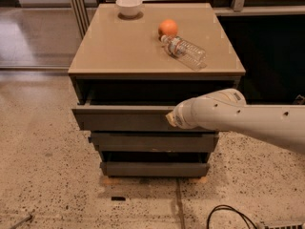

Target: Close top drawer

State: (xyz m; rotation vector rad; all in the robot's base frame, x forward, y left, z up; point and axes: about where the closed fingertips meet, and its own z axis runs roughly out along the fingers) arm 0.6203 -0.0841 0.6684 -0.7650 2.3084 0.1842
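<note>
While the top drawer [119,118] stood partly pulled out beneath the front edge of the desk [124,56], a dark gap showed above its flat front. The gripper [170,119] sat at the end of the white arm [238,118], which reached in from past the desk's right edge; its tip lay against the drawer front, right of the middle; whether it was spread or pressed together could not be told. Below, the middle drawer [152,141] and the bottom drawer [155,168] sat further back. On the desktop a white bowl [129,6] rested near the far left corner; an orange [167,28] lay just beside the cap end of a clear plastic bottle [185,51], which lay on its side, angled toward the right edge. A black cable [228,213] curled on the speckled floor, out from the front right corner.
</note>
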